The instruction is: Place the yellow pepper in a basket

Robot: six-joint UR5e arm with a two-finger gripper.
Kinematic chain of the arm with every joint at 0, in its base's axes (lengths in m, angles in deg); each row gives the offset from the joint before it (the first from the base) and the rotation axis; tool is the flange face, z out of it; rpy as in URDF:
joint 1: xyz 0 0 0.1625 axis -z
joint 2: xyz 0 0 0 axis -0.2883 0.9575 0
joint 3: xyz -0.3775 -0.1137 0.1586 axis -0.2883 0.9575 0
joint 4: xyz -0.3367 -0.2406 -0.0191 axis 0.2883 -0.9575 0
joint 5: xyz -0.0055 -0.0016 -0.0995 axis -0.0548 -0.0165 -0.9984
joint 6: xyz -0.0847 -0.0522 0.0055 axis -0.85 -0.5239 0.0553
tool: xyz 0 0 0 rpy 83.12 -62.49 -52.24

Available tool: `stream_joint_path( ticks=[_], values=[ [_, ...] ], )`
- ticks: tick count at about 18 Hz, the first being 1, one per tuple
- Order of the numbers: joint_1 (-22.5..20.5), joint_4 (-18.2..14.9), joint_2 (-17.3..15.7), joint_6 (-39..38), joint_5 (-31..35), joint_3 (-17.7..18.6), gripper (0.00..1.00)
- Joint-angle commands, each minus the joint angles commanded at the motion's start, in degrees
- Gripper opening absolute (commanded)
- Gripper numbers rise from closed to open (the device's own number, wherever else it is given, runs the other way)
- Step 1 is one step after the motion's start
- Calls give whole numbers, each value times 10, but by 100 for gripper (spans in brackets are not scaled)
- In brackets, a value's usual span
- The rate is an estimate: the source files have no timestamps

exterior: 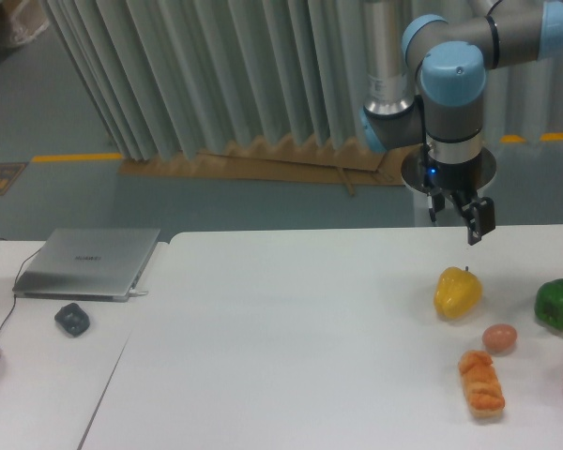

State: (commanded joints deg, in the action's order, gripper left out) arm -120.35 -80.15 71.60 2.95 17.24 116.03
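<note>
One glossy yellow pepper (457, 292), smooth white table (291, 337)

Air above pepper (457, 292) was open, claw (465, 221) hanging over it w/ a gap. Egg (499, 337) sat near its lower right, loaf (480, 382) below, green pepper (557, 304) to the right. Table (291, 347) lay bare to its left.

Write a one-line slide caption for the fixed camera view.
UR5e gripper hovers above the yellow pepper on the white table, empty, no basket visible.
</note>
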Motion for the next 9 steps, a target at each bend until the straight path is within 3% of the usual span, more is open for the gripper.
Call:
stream_joint_path(
  ticks=[5, 7, 9],
  values=[
    [-40, 11, -2, -55, -4, -5, 100],
    [-42, 42, -1, -78, -2, -7, 100],
    [-48, 64, 3, -153, 0, -5, 100]
  ],
)
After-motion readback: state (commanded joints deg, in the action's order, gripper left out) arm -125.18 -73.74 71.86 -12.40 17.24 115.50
